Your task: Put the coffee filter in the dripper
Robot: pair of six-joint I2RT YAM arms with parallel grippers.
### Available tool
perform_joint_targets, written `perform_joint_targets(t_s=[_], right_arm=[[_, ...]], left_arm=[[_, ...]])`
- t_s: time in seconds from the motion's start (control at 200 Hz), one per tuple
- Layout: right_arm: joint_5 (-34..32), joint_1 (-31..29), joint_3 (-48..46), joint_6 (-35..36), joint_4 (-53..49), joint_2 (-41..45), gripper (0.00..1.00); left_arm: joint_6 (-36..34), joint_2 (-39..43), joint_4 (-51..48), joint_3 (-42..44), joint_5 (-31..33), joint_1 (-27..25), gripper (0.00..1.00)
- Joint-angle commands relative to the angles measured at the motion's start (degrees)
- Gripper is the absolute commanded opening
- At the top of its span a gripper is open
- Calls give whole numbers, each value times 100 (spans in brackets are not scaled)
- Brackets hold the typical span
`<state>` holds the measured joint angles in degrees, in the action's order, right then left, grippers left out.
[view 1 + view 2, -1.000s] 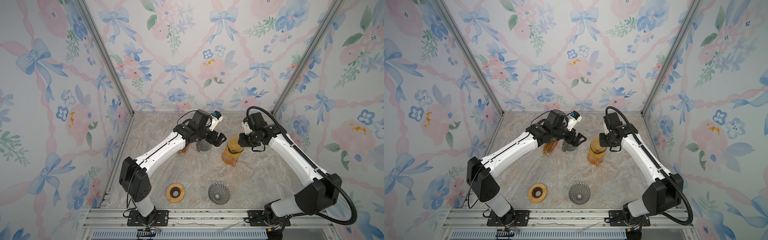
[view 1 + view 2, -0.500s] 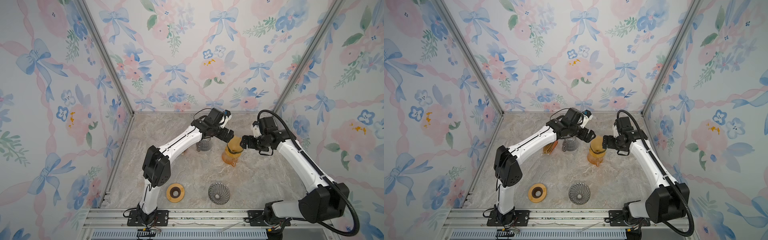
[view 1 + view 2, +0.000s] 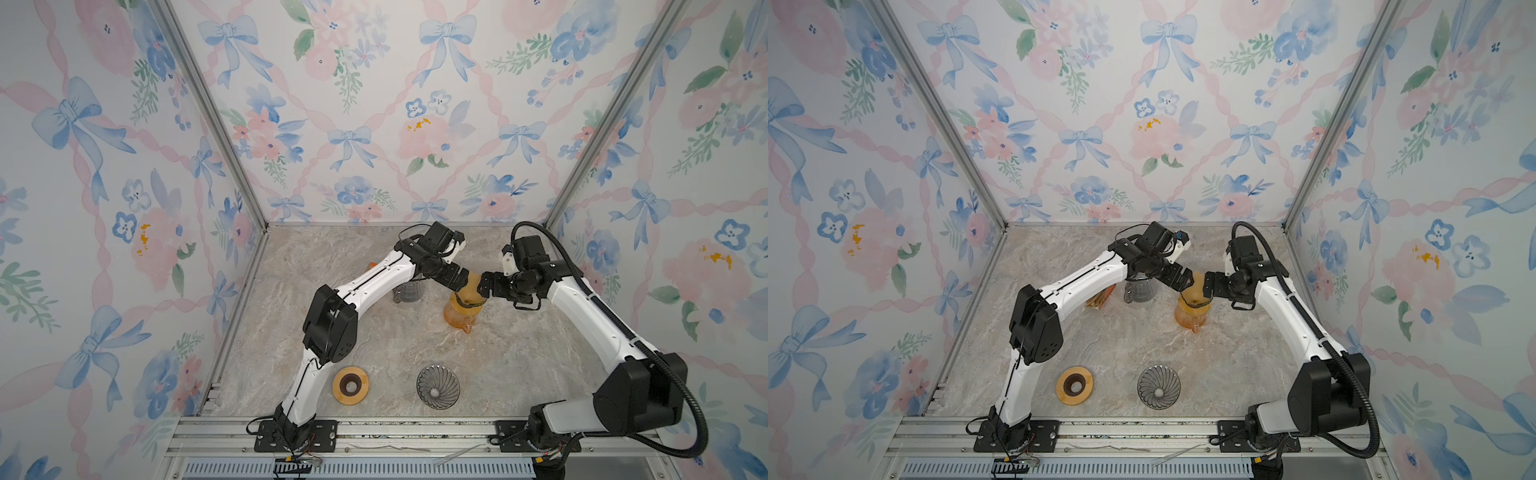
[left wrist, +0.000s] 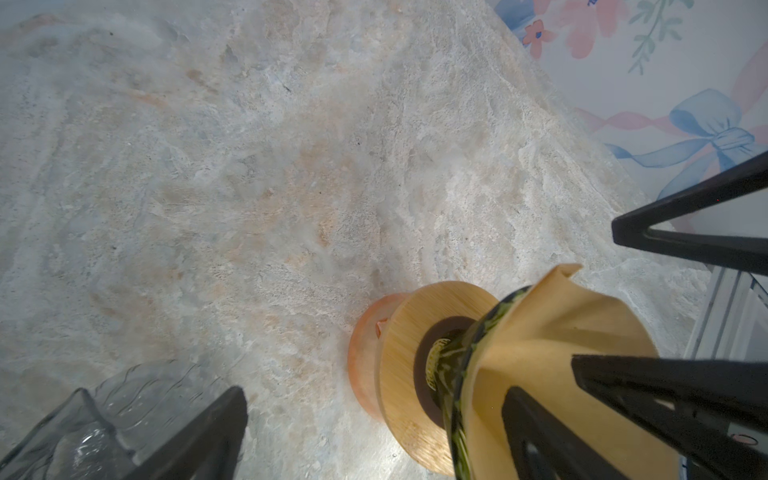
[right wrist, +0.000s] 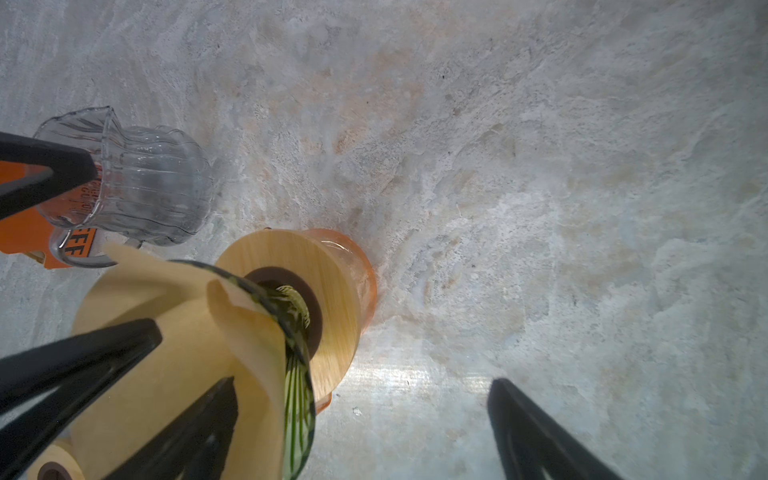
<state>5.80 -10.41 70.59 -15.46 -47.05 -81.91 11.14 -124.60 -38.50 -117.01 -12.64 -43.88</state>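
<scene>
Filter [image 4: 561,332] sits in the dripper [image 4: 465,374] on the orange carafe [image 4: 361,361], toward the far edge of the surface [image 3: 374,340]; one flap stands above the rim, so seating looks unfinished. My left gripper [image 3: 457,279] and right gripper [image 3: 484,286] are both released, flanking it. Glass pitcher [image 5: 137,183] and the near-edge spare dripper [image 3: 438,386] look empty.

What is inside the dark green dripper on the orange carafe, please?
A tan paper filter lines the dripper, with one edge curling up above the glass rim. The filter's tip and the dripper's bottom cannot be seen, because the paper itself covers them.
</scene>
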Motion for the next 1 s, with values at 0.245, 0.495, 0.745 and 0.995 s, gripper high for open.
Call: perform_joint_targets(t_s=[0.245, 0.495, 0.745, 0.995], right_arm=[[-184, 99, -227, -120, 167, -192, 96], [-220, 173, -395, -153, 264, -251, 96], [-163, 238, -507, -161, 310, -240, 96], [382, 259, -397, -192, 369, -57, 96]], left_arm=[[-14, -328, -457, -340, 224, -11, 98], [-7, -363, -467, -333, 278, 5, 98], [29, -384, -474, -332, 306, 15, 98], [43, -413, -500, -340, 353, 37, 98]])
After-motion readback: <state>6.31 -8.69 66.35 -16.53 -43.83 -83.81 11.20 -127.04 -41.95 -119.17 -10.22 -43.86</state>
